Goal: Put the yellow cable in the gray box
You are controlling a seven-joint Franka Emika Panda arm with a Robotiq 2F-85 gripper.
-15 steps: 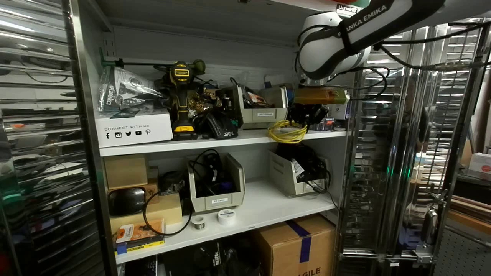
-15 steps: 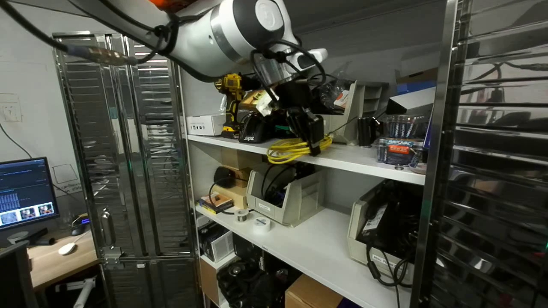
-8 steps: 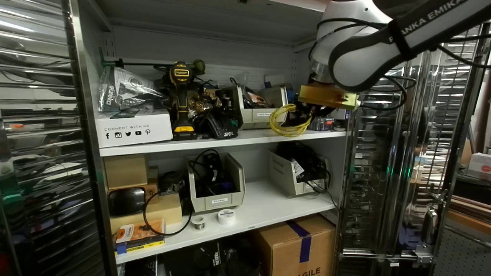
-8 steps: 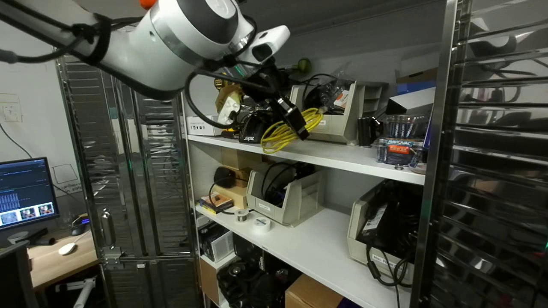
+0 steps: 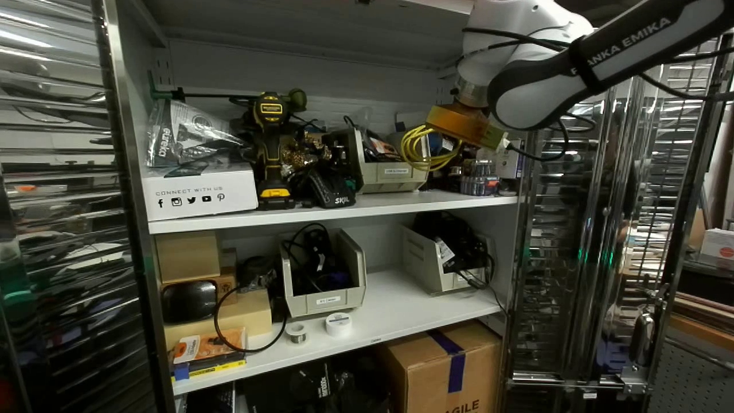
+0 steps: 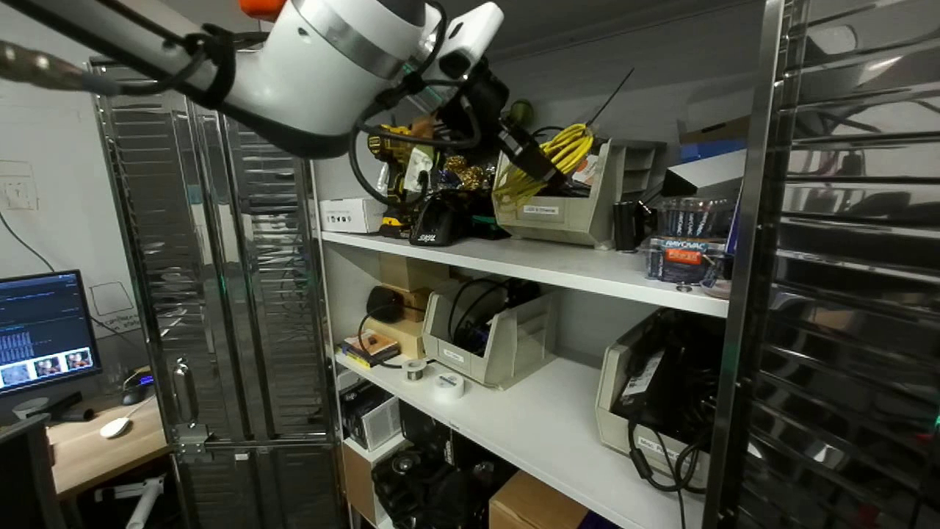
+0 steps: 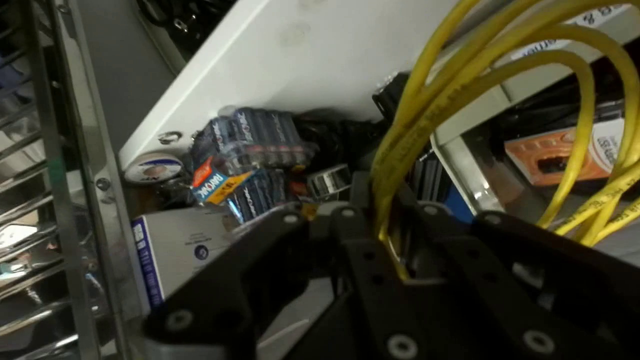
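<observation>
The yellow cable (image 5: 429, 154) is a coiled bundle hanging from my gripper (image 6: 552, 176), raised off the top shelf. In the wrist view my gripper (image 7: 383, 194) is shut on the cable (image 7: 425, 100), with strands pinched between the fingertips. The gray box (image 5: 395, 172), a labelled light-gray bin, stands on the top shelf with packets inside. In an exterior view the coil (image 6: 569, 147) overlaps the gray box's front and opening (image 6: 558, 228). I cannot tell whether it is above or in front. In the wrist view loops cross the gray box (image 7: 475, 115).
Battery packs (image 6: 687, 253) stand beside the gray box. A yellow-and-black drill (image 5: 270, 143) and a black SKIL tool (image 5: 324, 189) stand on its other side. Two larger pale bins (image 5: 330, 303) (image 6: 646, 441) sit on the middle shelf. Metal cabinet doors (image 5: 585, 229) flank the shelves.
The cable has been lifted from the top shelf's front edge, hanging from the gripper. It rose further in the last half second and shifted toward the gray box. The arm moved with it.
</observation>
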